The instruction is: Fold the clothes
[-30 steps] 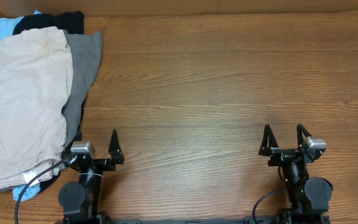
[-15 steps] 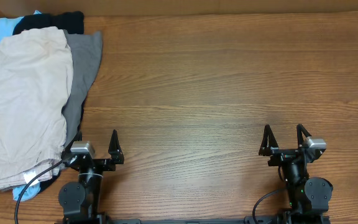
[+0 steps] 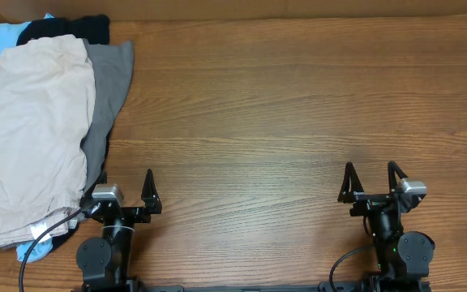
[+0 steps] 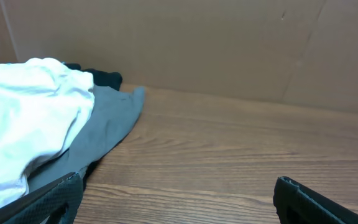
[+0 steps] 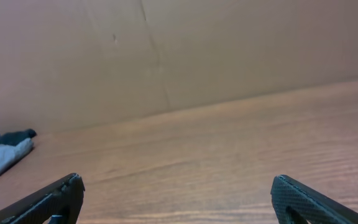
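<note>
A pile of clothes lies at the table's far left. Light beige khaki shorts (image 3: 31,130) lie on top, over grey shorts (image 3: 108,89), a black garment (image 3: 67,28) and a light-blue garment (image 3: 6,36). The left wrist view shows the beige shorts (image 4: 23,118), grey shorts (image 4: 107,121) and black garment (image 4: 104,78). My left gripper (image 3: 126,188) is open and empty at the near edge, just right of the pile. My right gripper (image 3: 371,180) is open and empty at the near right, far from the clothes.
The wooden table (image 3: 298,105) stretches right of the pile. A brown cardboard wall (image 4: 229,43) stands along the far edge. A black cable (image 3: 47,227) runs by the left arm's base, over the pile's near corner.
</note>
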